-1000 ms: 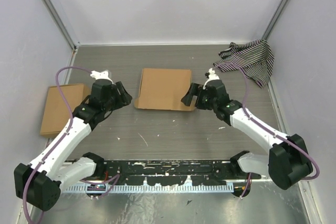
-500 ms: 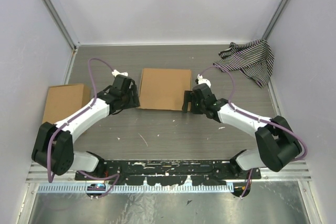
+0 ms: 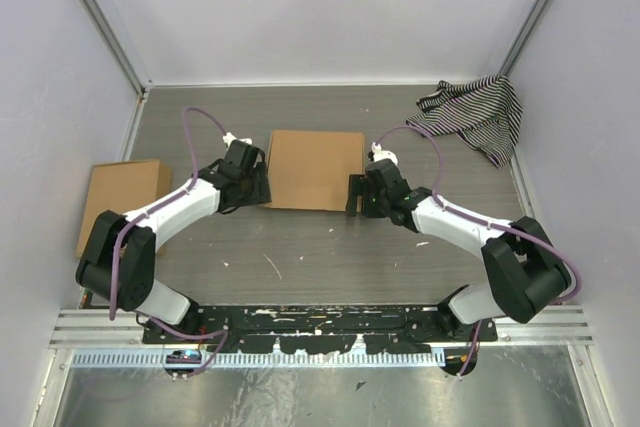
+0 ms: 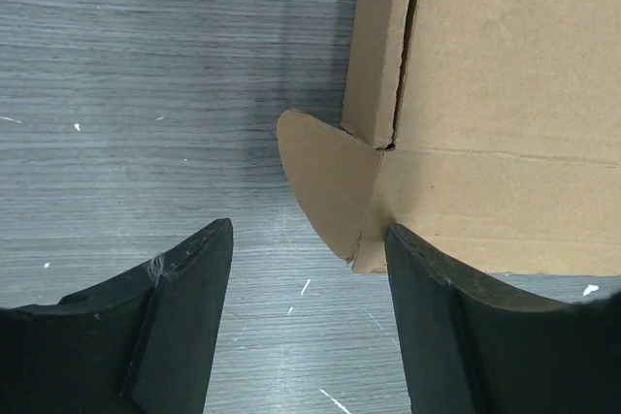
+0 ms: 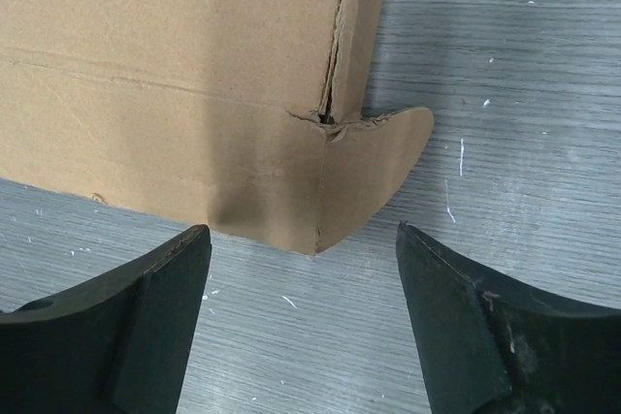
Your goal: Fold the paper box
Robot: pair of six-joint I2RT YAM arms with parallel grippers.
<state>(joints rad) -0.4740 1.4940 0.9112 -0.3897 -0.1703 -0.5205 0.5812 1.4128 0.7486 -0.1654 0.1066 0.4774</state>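
The paper box (image 3: 315, 169) lies flat and brown in the middle of the table. My left gripper (image 3: 258, 187) is at its near left corner and my right gripper (image 3: 354, 194) at its near right corner. In the left wrist view the open left gripper (image 4: 309, 230) straddles a rounded tab (image 4: 325, 176) sticking out from the box (image 4: 505, 94), the right finger (image 4: 437, 317) beside the box's edge. In the right wrist view the open right gripper (image 5: 303, 230) frames the box (image 5: 175, 46) corner and its rounded tab (image 5: 383, 157), touching neither.
A narrower brown cardboard piece (image 3: 120, 205) lies at the left wall. A black-and-white striped cloth (image 3: 475, 117) is bunched in the far right corner. Walls close in the table on three sides.
Both arms have lowered their grippers to the box's near corners. The right jaws have narrowed a little. The box has stayed where it was.
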